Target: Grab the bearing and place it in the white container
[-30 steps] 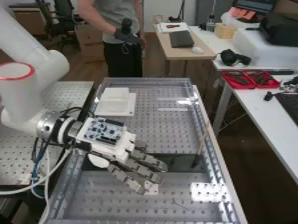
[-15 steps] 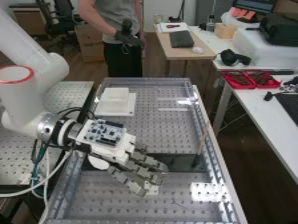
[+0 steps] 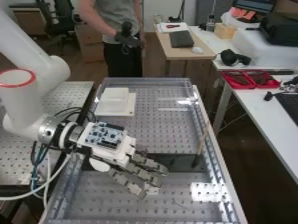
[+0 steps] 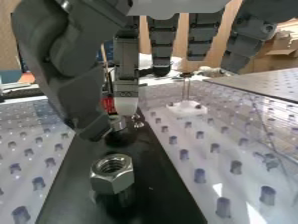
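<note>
Seemingly, the hand [image 3: 141,173] is open at lower centre in the high view, its thumb [image 4: 83,102] near what may be the bearing [image 4: 117,123].

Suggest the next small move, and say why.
Probably the robot hand should ease its thumb and white-tipped finger together round the small metal piece, since both tips are close to it and the nut stands apart.

Nut [image 4: 112,181] on strip [image 4: 73,192] across bench [image 3: 133,212]; container [image 3: 115,95] beyond, toward far end.
</note>
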`<action>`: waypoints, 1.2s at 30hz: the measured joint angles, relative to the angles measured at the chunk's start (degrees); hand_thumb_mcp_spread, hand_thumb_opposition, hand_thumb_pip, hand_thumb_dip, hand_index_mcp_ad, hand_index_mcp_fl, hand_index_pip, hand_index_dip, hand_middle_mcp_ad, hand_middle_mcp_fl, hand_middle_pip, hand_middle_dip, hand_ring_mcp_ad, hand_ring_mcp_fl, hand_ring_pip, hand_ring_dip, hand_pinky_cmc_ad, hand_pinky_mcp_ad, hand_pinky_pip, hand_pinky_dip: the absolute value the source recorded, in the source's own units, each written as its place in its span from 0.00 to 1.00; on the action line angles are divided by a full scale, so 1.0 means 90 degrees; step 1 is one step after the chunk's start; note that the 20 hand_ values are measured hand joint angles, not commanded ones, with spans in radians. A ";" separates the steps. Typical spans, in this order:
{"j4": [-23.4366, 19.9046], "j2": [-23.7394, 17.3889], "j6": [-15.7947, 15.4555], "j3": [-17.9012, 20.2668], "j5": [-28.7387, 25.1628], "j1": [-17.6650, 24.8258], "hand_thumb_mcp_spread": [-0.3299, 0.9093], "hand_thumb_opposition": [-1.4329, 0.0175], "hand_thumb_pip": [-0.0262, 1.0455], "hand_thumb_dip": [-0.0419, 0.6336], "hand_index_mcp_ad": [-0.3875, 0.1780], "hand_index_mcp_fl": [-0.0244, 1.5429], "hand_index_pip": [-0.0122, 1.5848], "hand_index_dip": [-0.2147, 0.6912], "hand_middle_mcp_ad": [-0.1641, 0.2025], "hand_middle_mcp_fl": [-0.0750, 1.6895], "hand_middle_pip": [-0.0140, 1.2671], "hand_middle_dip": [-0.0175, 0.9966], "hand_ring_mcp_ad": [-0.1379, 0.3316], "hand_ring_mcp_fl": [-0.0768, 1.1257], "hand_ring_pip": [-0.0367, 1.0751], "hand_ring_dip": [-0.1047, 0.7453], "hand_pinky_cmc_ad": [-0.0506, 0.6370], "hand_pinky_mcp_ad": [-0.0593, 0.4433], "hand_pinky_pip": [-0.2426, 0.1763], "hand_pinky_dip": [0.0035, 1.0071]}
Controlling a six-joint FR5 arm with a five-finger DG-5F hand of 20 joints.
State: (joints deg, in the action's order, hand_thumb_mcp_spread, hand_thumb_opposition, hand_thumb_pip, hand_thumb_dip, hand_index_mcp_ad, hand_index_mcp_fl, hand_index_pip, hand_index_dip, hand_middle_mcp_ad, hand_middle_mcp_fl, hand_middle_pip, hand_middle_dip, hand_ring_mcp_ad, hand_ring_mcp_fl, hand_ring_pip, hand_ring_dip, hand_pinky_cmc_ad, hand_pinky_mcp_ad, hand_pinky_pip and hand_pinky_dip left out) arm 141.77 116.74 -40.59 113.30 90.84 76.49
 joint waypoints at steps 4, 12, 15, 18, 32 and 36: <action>-0.0041 0.0029 0.0015 0.0006 0.0009 0.0002 0.57 0.41 0.69 0.44 0.56 0.01 0.94 0.56 0.64 0.05 0.11 0.17 0.64 0.06 0.10 0.19 0.64 0.70 0.36 0.17; -0.0058 0.0068 -0.0004 -0.0003 0.0047 -0.0008 0.57 0.41 0.69 0.44 0.55 0.01 0.95 0.56 0.64 0.05 0.11 0.17 0.63 0.06 0.11 0.19 0.64 0.70 0.36 0.17; -0.0058 0.0074 -0.0014 -0.0001 0.0055 -0.0013 0.57 0.41 0.69 0.44 0.55 0.01 0.95 0.56 0.64 0.05 0.11 0.17 0.63 0.06 0.11 0.19 0.64 0.70 0.36 0.17; -0.0063 0.0079 -0.0030 0.0000 0.0054 -0.0022 0.57 0.41 0.69 0.44 0.56 0.01 0.95 0.56 0.64 0.05 0.11 0.17 0.63 0.06 0.11 0.19 0.64 0.70 0.36 0.17; -0.0207 0.0102 -0.0011 0.0029 0.0019 -0.0001 0.58 0.41 0.67 0.44 0.55 0.01 0.95 0.53 0.64 0.05 0.11 0.17 0.64 0.06 0.11 0.19 0.64 0.71 0.38 0.17; -0.0212 0.0110 -0.0019 0.0027 0.0016 0.0004 0.58 0.41 0.67 0.44 0.55 0.01 0.96 0.51 0.64 0.05 0.11 0.17 0.60 0.06 0.11 0.19 0.64 0.70 0.40 0.18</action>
State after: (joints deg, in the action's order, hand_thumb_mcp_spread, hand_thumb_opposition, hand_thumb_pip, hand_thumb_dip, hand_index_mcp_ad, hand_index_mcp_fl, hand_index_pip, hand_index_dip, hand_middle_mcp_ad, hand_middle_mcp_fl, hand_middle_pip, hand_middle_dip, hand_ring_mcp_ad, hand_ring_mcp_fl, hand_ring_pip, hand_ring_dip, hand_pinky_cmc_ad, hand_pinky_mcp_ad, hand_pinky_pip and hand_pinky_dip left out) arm 139.85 117.73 -40.76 113.55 90.98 76.52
